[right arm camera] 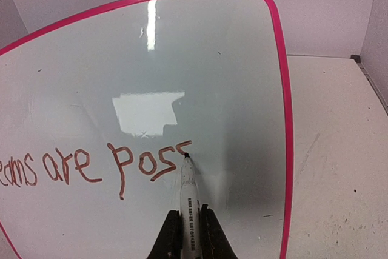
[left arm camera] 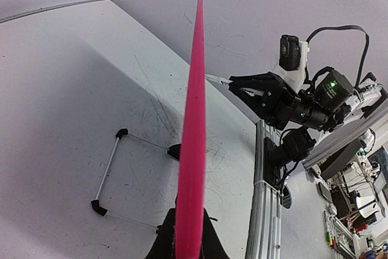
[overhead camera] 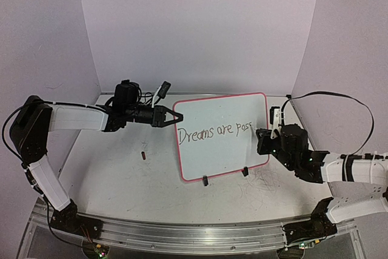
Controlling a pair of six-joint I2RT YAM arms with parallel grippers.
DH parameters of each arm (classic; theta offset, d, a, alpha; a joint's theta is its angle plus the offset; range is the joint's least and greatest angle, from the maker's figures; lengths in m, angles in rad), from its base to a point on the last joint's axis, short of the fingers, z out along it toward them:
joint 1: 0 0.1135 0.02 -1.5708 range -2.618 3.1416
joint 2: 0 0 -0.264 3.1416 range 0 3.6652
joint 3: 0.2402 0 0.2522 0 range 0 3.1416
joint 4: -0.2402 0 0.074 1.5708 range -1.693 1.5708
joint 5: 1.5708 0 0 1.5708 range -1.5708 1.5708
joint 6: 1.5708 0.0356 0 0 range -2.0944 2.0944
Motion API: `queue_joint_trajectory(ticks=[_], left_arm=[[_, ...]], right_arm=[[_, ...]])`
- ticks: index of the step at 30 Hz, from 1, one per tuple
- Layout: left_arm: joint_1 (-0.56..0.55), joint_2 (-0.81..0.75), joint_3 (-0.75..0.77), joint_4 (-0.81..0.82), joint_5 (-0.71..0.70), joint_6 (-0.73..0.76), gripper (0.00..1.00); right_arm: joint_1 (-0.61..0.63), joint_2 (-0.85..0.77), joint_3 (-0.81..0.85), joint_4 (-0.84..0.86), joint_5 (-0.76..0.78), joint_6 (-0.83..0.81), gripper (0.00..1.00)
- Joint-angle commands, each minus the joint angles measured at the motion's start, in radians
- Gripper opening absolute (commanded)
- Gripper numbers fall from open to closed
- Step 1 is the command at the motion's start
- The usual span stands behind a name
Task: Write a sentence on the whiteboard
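Note:
The whiteboard [overhead camera: 224, 156], white with a pink-red rim, stands tilted on two black clip feet [overhead camera: 205, 180]. My left gripper [overhead camera: 167, 115] is shut on its left rim; in the left wrist view that rim [left arm camera: 194, 144] runs edge-on up from between the fingers [left arm camera: 209, 241]. The sentence [overhead camera: 213, 131] reads "Dreams are pos" with a second "s" begun [right arm camera: 188, 145]. My right gripper [right arm camera: 189, 232] is shut on a white marker [right arm camera: 188, 198], whose dark tip touches the board just below that stroke. From above, the right gripper [overhead camera: 259, 133] is at the board's right part.
A small dark red cap-like piece [overhead camera: 143, 155] lies on the table left of the board. The board's wire stand [left arm camera: 109, 174] reaches out behind it. The metal rail [overhead camera: 182, 235] runs along the near edge. Walls close in on three sides.

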Motion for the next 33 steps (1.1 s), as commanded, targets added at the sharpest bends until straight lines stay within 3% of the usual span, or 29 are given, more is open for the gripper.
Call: queue_joint_trajectory(ticks=[1, 33], left_arm=[[-0.003, -0.025, 0.016, -0.031, -0.033, 0.022, 0.00], [-0.003, -0.029, 0.014, -0.032, -0.034, 0.024, 0.00]], right_arm=[[-0.003, -0.017, 0.003, -0.030, 0.046, 0.024, 0.00], [0.031, -0.015, 0.004, -0.037, 0.002, 0.038, 0.00]])
